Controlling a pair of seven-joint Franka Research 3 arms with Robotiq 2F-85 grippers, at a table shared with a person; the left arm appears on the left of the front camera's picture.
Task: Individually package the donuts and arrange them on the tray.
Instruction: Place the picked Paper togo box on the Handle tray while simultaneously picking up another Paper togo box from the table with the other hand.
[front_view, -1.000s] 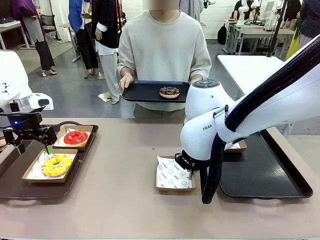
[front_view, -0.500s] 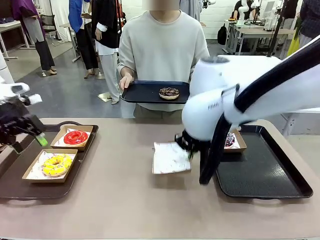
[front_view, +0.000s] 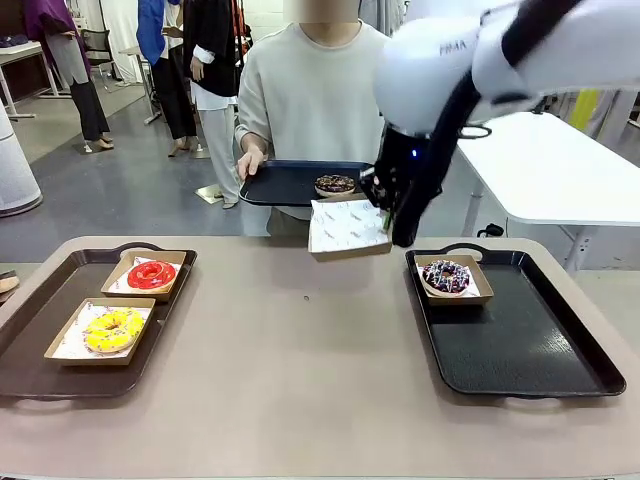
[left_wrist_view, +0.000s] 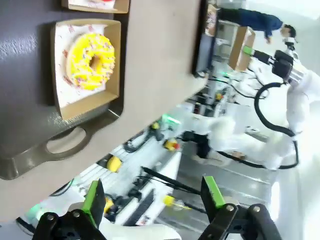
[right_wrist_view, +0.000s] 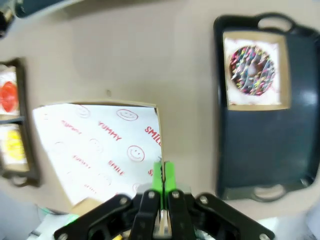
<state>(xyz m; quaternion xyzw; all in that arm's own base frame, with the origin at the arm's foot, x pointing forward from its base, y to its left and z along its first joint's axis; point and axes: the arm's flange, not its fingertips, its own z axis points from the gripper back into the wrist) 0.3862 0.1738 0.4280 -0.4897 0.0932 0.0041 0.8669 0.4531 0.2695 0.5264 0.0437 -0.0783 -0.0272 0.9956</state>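
My right gripper (front_view: 385, 215) is shut on the edge of an empty cardboard box (front_view: 347, 228) lined with printed paper, held in the air just in front of the person's black tray (front_view: 285, 186). A dark chocolate donut (front_view: 335, 185) lies on that tray. In the right wrist view the gripper (right_wrist_view: 162, 177) pinches the box (right_wrist_view: 100, 145) at its near rim. The sprinkled donut (front_view: 447, 276) sits boxed on the right tray (front_view: 520, 340). Red donut (front_view: 151, 274) and yellow donut (front_view: 113, 330) sit boxed on the left tray (front_view: 40, 375). My left gripper (left_wrist_view: 152, 195) is open, raised off to the side of the left tray.
The person stands at the far side with both hands on the black tray. The right tray has bare room in front of the sprinkled donut's box (right_wrist_view: 255, 67). The middle of the table (front_view: 300, 360) lies between the two trays.
My right arm has lifted the empty box off the table and carried it up and back toward the person's tray. My left arm has pulled away from the left tray, out of the front view.
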